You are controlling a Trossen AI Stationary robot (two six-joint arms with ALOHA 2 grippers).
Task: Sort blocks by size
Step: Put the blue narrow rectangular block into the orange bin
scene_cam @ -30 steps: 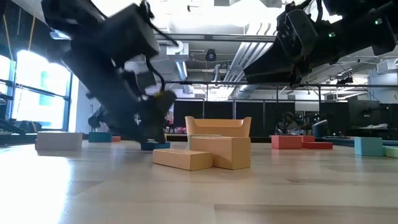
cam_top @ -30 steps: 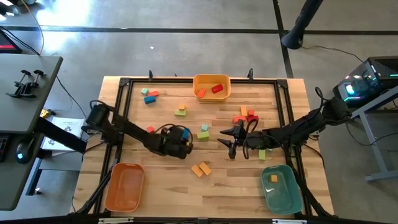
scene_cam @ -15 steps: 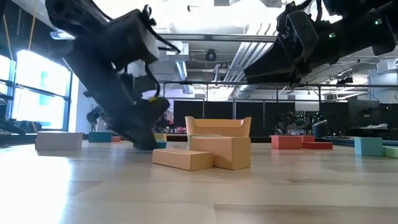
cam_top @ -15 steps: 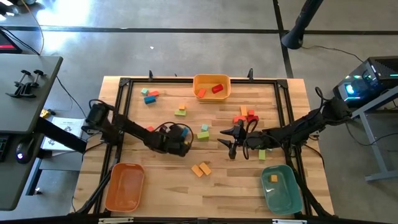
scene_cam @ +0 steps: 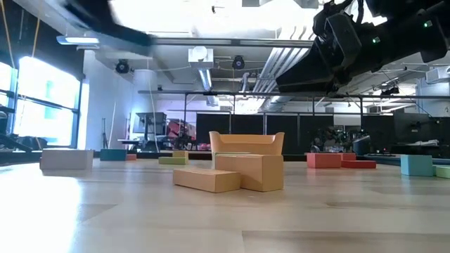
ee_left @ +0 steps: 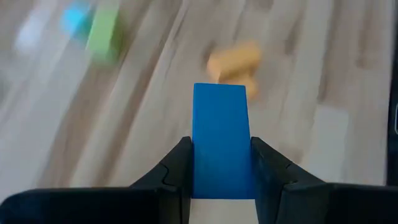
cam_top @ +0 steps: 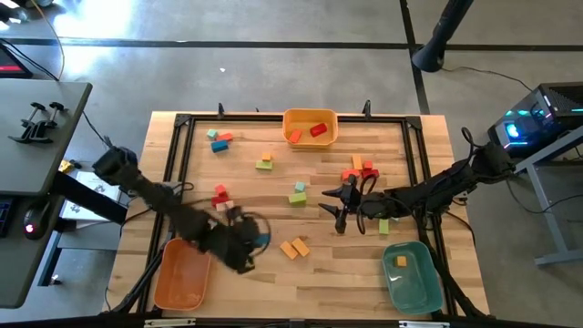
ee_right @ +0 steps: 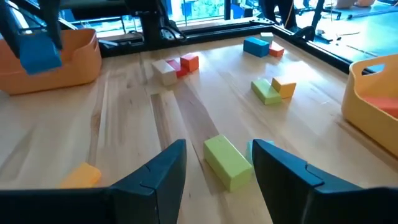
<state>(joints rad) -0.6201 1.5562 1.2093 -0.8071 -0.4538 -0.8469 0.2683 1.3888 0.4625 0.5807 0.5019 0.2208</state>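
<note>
Left pincer (ee_left: 221, 163) pinching blue block (ee_left: 220, 140), seemingly near orange bin (cam_top: 180, 273), right pincer (ee_right: 216, 163) spread.

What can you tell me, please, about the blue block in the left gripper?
The blue block is a plain, smooth-faced bar, seemingly painted wood. It sits clamped between the left gripper's dark fingers, sticking out beyond their tips, lifted clear of the table. From above, it shows near the orange bin at the table's front left.
</note>
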